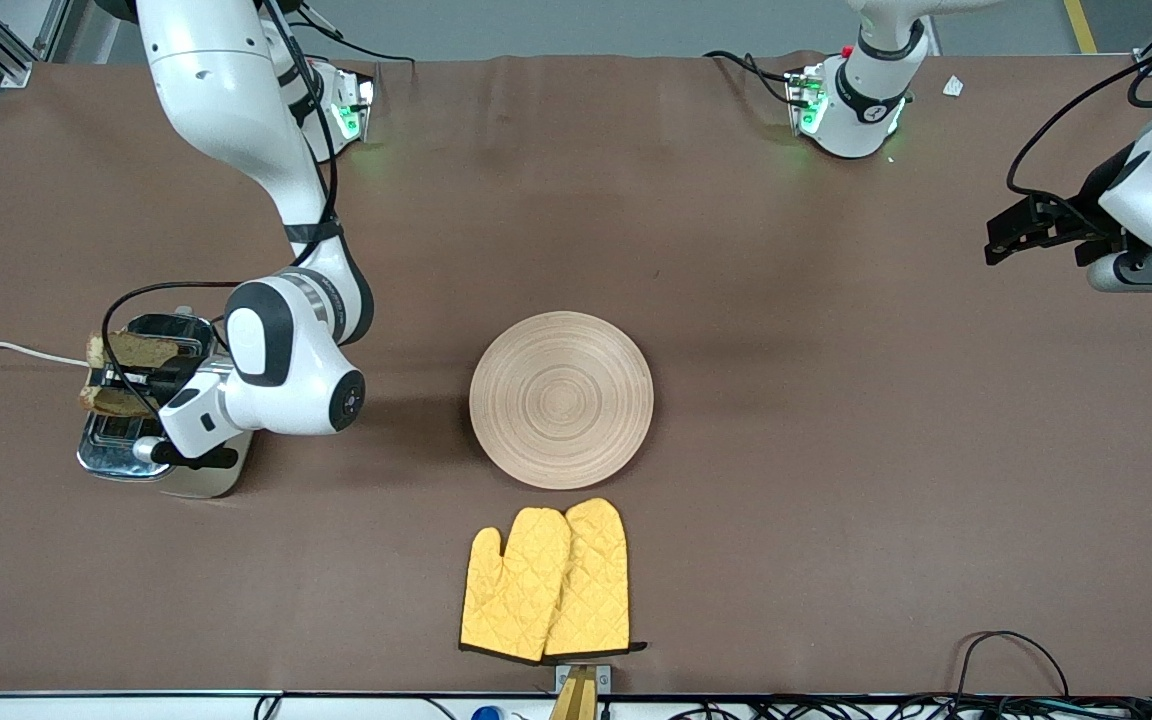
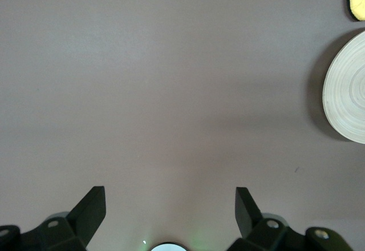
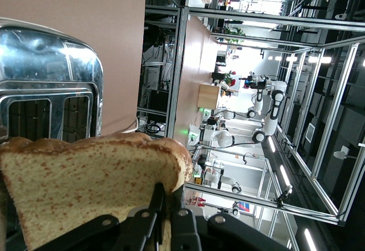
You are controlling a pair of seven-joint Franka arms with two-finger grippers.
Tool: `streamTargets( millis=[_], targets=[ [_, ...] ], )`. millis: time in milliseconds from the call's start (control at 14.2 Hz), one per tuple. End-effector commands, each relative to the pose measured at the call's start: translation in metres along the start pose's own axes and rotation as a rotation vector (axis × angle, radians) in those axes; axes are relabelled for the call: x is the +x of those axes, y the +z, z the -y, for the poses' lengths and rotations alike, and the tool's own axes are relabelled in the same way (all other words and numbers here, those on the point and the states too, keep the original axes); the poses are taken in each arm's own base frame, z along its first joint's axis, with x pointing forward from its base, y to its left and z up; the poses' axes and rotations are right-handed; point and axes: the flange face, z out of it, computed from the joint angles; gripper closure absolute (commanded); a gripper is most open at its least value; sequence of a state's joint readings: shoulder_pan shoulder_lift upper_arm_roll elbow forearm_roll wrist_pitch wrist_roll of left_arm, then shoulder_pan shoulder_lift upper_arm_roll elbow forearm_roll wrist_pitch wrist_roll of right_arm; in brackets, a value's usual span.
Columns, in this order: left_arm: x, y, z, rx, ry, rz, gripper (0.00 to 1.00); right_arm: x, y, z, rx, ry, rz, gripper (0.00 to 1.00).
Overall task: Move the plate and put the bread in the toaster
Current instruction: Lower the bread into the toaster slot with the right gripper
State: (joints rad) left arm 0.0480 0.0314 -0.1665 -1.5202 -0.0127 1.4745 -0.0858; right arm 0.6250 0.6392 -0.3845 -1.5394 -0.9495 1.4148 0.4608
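Right gripper (image 1: 141,375), clamped on the bread (image 1: 131,349), holds it over the toaster (image 1: 151,440); slice uninserted; left gripper (image 1: 1011,235) waits agape.

The right arm covered much of the toaster (image 1: 151,450) in the front view. The right wrist view cropped the bread (image 3: 85,188) at its edge, and the left wrist view cut off the plate (image 2: 348,88).
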Motion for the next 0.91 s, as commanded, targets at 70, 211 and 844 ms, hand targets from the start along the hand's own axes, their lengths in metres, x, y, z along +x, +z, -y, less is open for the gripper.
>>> streamTargets(
  millis=[70, 211, 844],
  targets=[
    [-0.002, -0.001, -0.003, -0.003, -0.014, -0.002, 0.0, -0.003, 0.004, -0.006, -0.005, -0.009, -0.019, 1.0],
    [-0.002, -0.002, -0.003, -0.003, -0.014, -0.003, 0.0, -0.003, 0.004, -0.006, -0.004, -0.007, -0.017, 1.0],
    [-0.003, -0.003, -0.001, -0.003, -0.016, -0.005, 0.0, 0.001, 0.018, -0.014, 0.003, 0.006, 0.006, 1.0]
  ],
)
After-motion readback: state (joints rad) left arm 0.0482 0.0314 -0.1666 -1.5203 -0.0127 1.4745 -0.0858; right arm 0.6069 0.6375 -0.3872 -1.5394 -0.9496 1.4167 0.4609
